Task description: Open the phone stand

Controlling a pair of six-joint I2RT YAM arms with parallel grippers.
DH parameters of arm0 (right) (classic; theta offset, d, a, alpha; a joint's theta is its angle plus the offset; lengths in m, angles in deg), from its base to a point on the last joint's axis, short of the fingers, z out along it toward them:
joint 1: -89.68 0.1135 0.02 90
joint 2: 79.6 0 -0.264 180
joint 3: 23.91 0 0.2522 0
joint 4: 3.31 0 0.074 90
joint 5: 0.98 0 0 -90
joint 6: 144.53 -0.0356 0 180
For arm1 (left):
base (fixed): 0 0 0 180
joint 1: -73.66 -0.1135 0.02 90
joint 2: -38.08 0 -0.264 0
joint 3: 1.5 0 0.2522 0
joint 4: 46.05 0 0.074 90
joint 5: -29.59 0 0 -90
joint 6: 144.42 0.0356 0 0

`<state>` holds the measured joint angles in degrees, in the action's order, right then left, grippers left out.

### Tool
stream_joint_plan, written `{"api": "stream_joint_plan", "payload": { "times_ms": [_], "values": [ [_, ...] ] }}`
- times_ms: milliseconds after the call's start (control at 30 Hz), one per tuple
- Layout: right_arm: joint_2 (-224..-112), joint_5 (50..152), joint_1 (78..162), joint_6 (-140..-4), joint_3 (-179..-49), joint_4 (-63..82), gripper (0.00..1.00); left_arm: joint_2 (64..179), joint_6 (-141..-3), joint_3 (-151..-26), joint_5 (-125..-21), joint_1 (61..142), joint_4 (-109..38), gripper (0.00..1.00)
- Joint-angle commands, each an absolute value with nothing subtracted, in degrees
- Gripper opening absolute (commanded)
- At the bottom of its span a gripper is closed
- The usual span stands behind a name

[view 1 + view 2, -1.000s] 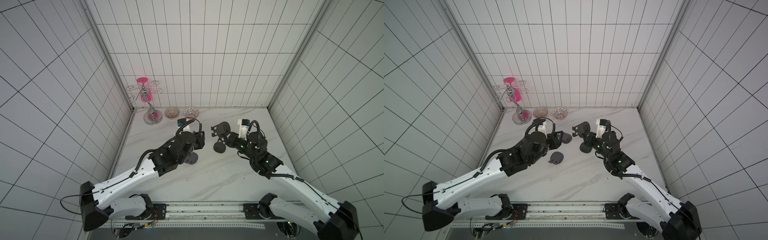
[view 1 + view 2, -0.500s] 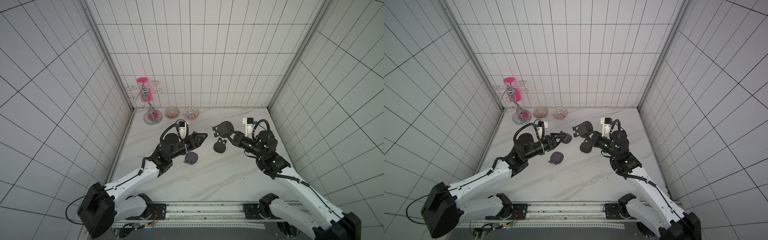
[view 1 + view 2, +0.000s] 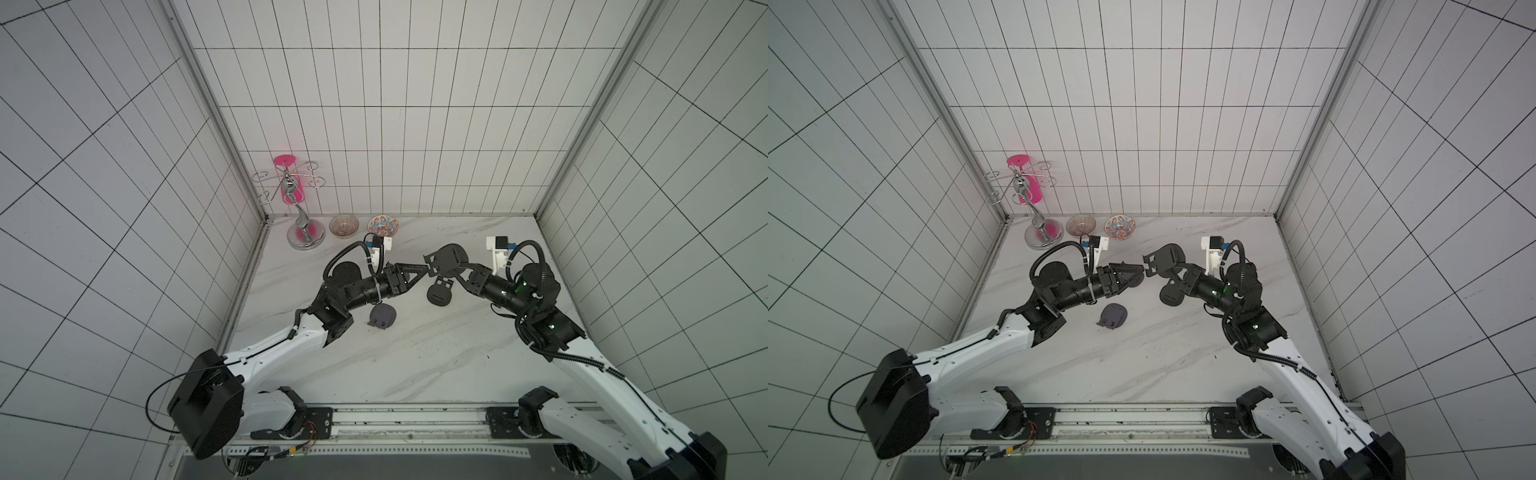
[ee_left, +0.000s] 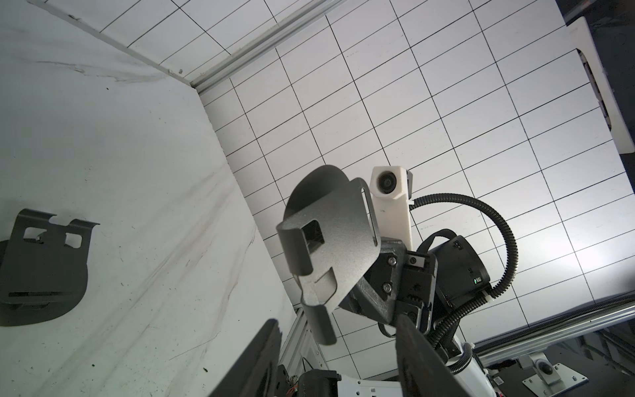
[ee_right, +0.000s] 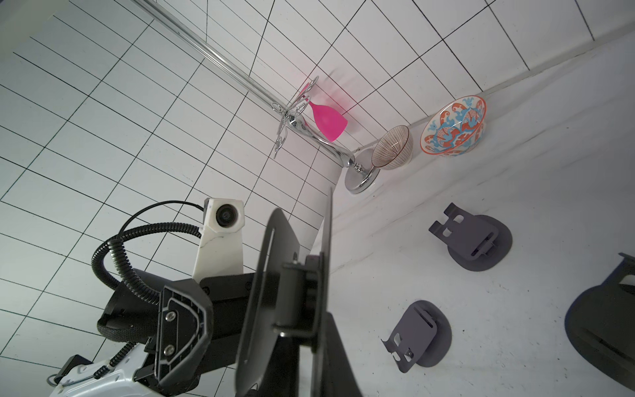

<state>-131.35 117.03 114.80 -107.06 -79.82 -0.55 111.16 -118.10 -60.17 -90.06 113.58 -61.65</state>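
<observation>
A black phone stand (image 3: 451, 258) (image 3: 1165, 258) hangs in the air over the middle of the table, with my right gripper (image 3: 462, 271) (image 3: 1185, 272) shut on its round base. In the right wrist view the phone stand (image 5: 275, 275) shows edge-on, its two plates close together, and my right gripper (image 5: 302, 343) clamps it. My left gripper (image 3: 424, 271) (image 3: 1139, 270) is open and its tips reach the stand's hooked lip. In the left wrist view the phone stand (image 4: 330, 240) hangs just beyond my left gripper (image 4: 336, 321), with the lip between the open fingers (image 4: 261, 357).
A second black stand (image 3: 439, 291) (image 4: 44, 271) lies on the table below the held one. A grey stand (image 3: 382, 318) (image 5: 421, 331) lies under my left arm, another grey one (image 5: 474, 240) behind it. A chrome rack (image 3: 305, 239) with a pink glass and two bowls (image 3: 344, 225) (image 3: 382, 225) stand at the back wall.
My left gripper has turned from pointing at the back wall and reached right to the held stand's lip. The right gripper has kept the stand in nearly the same spot.
</observation>
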Motion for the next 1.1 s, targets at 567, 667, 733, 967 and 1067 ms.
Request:
{"api": "stream_joint_plan", "payload": {
  "times_ms": [567, 667, 733, 967, 1067],
  "values": [
    [-130.5, 118.8, 114.6, -105.5, -79.9, 0.4, 0.0, 111.4, -112.0, -65.0, -91.8, 110.6, -55.6, 0.52],
    [-130.4, 120.2, 114.5, -104.2, -81.3, 3.2, 0.0, 108.4, -103.6, -66.6, -92.3, 106.5, -48.8, 0.59],
    [-130.8, 121.8, 114.4, -104.1, -82.0, 4.5, 0.0, 109.5, -97.7, -71.0, -95.3, 104.3, -42.0, 0.59],
    [-132.6, 132.3, 113.5, -102.1, -87.6, 11.2, 0.0, 115.5, -83.0, -81.3, -101.8, 103.1, -29.5, 0.58],
    [-133.1, 135.7, 113.1, -101.0, -90.3, 14.8, 0.0, 118.7, -76.4, -86.3, -104.0, 103.1, -21.1, 0.58]
  ]
}}
